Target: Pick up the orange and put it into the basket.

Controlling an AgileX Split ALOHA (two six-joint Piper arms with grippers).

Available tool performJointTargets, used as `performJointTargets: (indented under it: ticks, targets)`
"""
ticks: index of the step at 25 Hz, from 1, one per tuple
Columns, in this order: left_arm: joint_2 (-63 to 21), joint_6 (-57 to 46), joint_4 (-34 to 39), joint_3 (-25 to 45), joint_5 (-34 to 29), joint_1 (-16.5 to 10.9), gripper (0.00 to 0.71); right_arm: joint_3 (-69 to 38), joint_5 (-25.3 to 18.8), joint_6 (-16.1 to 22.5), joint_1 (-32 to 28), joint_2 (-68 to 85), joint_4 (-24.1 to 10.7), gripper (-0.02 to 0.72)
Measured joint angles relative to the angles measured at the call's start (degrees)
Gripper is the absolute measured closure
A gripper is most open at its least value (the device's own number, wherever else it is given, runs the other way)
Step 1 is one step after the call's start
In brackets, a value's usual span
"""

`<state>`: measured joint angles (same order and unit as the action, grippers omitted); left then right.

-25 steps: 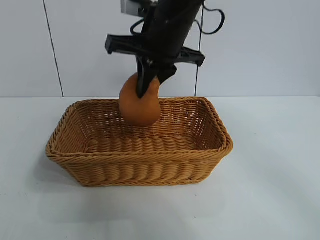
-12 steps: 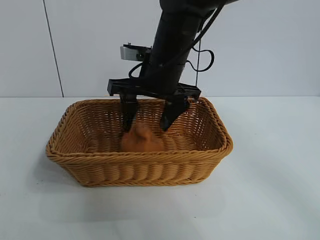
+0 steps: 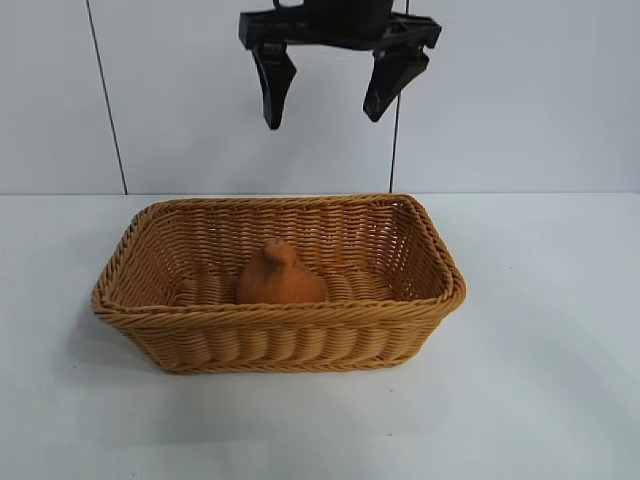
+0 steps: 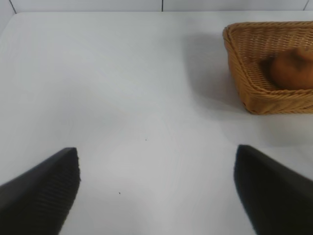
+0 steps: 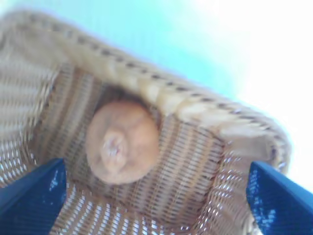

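With the orange [image 3: 279, 274] sitting upright in the basket [image 3: 280, 312], my right gripper [image 3: 331, 98] hangs wide open and empty above; it looks firm, matte, best gripped round its broad base.

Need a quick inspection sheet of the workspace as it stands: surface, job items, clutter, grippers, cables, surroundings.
Surface: white table, bare around the basket.
Job's things: orange sits upright on the floor of the basket, knob on top, touching neither gripper.
Clutter: nothing seen.
Grippers: right gripper open and empty, high above the basket; left gripper open and empty, off to the side over bare table.
Cables: nothing seen.
Surroundings: white panelled wall behind the table.
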<state>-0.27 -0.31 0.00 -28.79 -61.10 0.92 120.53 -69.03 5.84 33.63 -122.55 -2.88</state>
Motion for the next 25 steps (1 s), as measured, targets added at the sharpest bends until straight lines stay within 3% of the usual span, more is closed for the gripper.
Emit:
performJointTargets:
  ticks: [5,12,16,20,25]
  targets:
    - [0.0,0.0,0.0,0.0,0.0,0.0,0.098,0.6,-0.5,-0.5,-6.8,0.1,-0.2,0.010]
    - [0.0,0.0,0.0,0.0,0.0,0.0,0.098,0.6,-0.5,-1.0,-21.7,0.1,-3.9,0.010]
    - [0.0,0.0,0.0,0.0,0.0,0.0,0.098,0.6,-0.5,-0.9,-28.3,0.1,-3.3,0.010]
    - [0.0,0.0,0.0,0.0,0.0,0.0,0.098,-1.3,-0.4,-1.2,-30.6,0.7,-0.9,0.010]
    - [0.0,0.0,0.0,0.0,0.0,0.0,0.098,-11.9,-0.3,-2.5,-30.4,6.6,-0.5,0.010]
